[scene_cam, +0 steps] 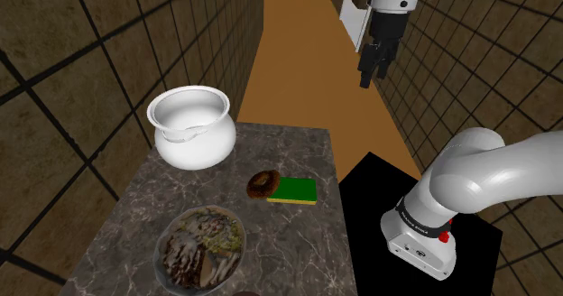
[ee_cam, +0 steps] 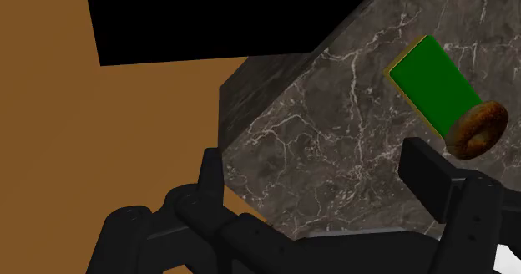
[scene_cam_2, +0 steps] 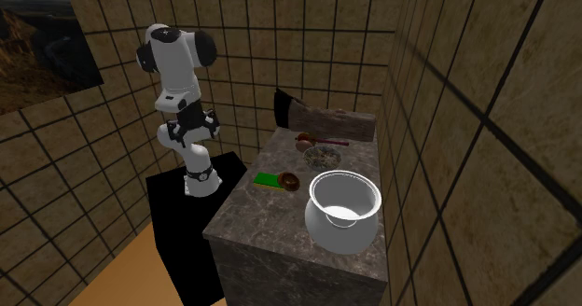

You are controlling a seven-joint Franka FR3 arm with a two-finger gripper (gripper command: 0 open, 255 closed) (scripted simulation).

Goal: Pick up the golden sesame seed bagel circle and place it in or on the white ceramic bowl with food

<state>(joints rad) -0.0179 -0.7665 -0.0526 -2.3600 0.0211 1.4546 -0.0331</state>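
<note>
Low in the shoulder view the food bowl (scene_cam: 161, 254) is set on the worktop (scene_cam: 289, 240); at centre the brown bagel (scene_cam: 263, 184) lies against a green block (scene_cam: 294, 191). At upper right the gripper (scene_cam: 370, 76) is held high, fingers (ee_cam: 430, 176) wide and empty, so the reach is judged in hand and a descent over the bagel is called for.

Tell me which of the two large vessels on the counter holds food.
The shallow bowl at the shoulder view's bottom; the tall, rounded white pot beyond the bagel looks empty.
</note>
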